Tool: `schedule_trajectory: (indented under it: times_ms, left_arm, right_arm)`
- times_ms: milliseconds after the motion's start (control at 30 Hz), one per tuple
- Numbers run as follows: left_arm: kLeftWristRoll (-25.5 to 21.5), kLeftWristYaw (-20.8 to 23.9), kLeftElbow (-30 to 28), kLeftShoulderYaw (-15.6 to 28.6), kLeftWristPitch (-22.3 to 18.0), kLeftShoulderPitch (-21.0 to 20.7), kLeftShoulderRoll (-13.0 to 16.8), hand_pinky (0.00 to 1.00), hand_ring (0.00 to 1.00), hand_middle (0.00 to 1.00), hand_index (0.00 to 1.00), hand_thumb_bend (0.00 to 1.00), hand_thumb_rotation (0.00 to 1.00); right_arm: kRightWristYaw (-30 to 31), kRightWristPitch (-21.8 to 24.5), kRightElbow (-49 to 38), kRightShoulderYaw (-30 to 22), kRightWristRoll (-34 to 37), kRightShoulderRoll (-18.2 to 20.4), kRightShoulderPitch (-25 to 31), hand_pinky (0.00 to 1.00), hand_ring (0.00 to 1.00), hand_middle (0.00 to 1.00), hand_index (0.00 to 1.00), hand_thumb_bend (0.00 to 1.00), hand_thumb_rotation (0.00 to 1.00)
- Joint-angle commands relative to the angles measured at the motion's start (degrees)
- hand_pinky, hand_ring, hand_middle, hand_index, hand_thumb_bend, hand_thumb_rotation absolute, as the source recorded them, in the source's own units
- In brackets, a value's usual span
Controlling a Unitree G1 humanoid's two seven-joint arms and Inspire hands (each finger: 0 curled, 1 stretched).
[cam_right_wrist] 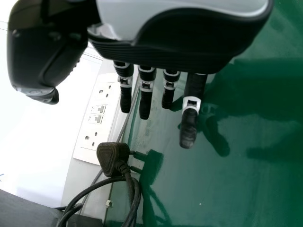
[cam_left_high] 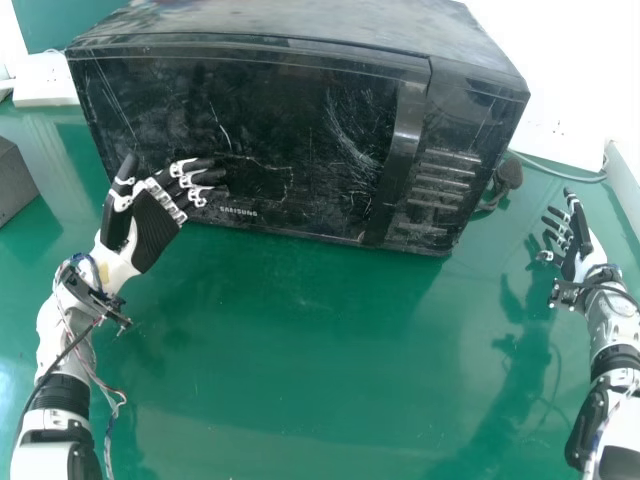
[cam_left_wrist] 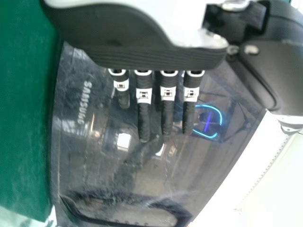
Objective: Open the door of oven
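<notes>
Faces oven (cam_left_high: 300, 22) on far part of table (cam_left_high: 300, 350), door (cam_left_high: 270, 125) shut, handle (cam_left_high: 402, 140) toward right. Holds left hand (cam_left_high: 157, 228) before door's left part, fingers nearly straight, gripping nothing. Holds right hand (cam_left_high: 582, 256) over table, right of oven, fingers loosely extended, empty.

The oven (cam_left_high: 280, 120) sits on the table (cam_left_high: 300, 380). The left hand (cam_left_high: 158, 225) is in front of its left part. Left of the oven is a box (cam_left_high: 14, 185), and farther back a socket board (cam_left_high: 45, 80). Right of the oven are a plug (cam_left_high: 508, 175), a wall socket (cam_right_wrist: 97, 118) and the right hand (cam_left_high: 585, 250).
</notes>
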Motion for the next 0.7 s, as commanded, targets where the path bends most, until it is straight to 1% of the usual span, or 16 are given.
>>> schedule_trajectory:
  times_ms: [0, 67, 133, 233, 367, 400, 533, 633, 667]
  left_arm:
    - [-0.78, -1.13, -1.56, -0.28, 0.68, 1.87, -0.71, 0.47, 0.67, 0.76, 0.75, 1.00, 0.81]
    - [-1.08, -1.92, -2.37, -0.38, 0.80, 2.34, -0.85, 0.47, 0.66, 0.76, 0.74, 1.00, 0.81]
    - [-1.61, -2.85, -3.03, -0.30, 1.10, 2.71, -0.98, 0.47, 0.66, 0.76, 0.75, 1.00, 0.81]
    - [-1.96, -3.99, -2.98, -0.01, 0.60, 2.87, -1.02, 0.47, 0.67, 0.75, 0.75, 1.00, 0.82]
    - [-2.58, -5.44, -3.01, 0.16, 1.02, 2.74, -1.00, 0.47, 0.68, 0.76, 0.76, 1.00, 0.81]
    - [-2.60, -5.53, -3.15, 0.12, 1.08, 2.77, -0.99, 0.47, 0.68, 0.76, 0.76, 1.00, 0.82]
    - [-3.18, -6.49, -3.23, 0.00, 1.71, 2.99, -0.91, 0.48, 0.69, 0.75, 0.75, 1.00, 0.81]
    - [-3.46, -7.70, -3.53, -0.24, 1.86, 3.25, -0.92, 0.48, 0.69, 0.75, 0.75, 1.00, 0.82]
    - [-3.47, -8.13, -3.51, -0.28, 1.78, 3.30, -0.95, 0.48, 0.69, 0.75, 0.75, 1.00, 0.82]
  right_arm:
    - [0.22, 2.84, 2.13, 0.41, -0.87, 0.63, 3.22, 0.71, 0.80, 0.87, 0.89, 0.76, 1.00]
    - [0.05, 2.81, 2.12, 0.44, -0.92, 0.66, 3.24, 0.69, 0.80, 0.87, 0.89, 0.77, 1.00]
    - [-0.32, 3.01, 2.14, 0.38, -0.88, 0.76, 3.16, 0.70, 0.79, 0.86, 0.88, 0.77, 1.00]
    - [-0.41, 3.20, 2.15, 0.47, -0.95, 0.77, 3.09, 0.68, 0.79, 0.86, 0.88, 0.76, 1.00]
    - [-0.32, 2.99, 2.17, 0.65, -1.10, 0.75, 3.14, 0.73, 0.81, 0.88, 0.89, 0.74, 1.00]
    - [-0.14, 2.99, 2.17, 0.68, -1.09, 0.73, 3.15, 0.72, 0.80, 0.87, 0.88, 0.74, 1.00]
    - [-0.13, 2.82, 2.19, 0.68, -1.11, 0.74, 3.23, 0.72, 0.79, 0.87, 0.88, 0.74, 1.00]
    - [-0.09, 3.05, 2.21, 0.26, -0.69, 0.81, 3.19, 0.75, 0.83, 0.89, 0.89, 0.74, 1.00]
    - [-0.25, 3.09, 2.21, 0.23, -0.68, 0.84, 3.15, 0.72, 0.82, 0.89, 0.88, 0.74, 1.00]
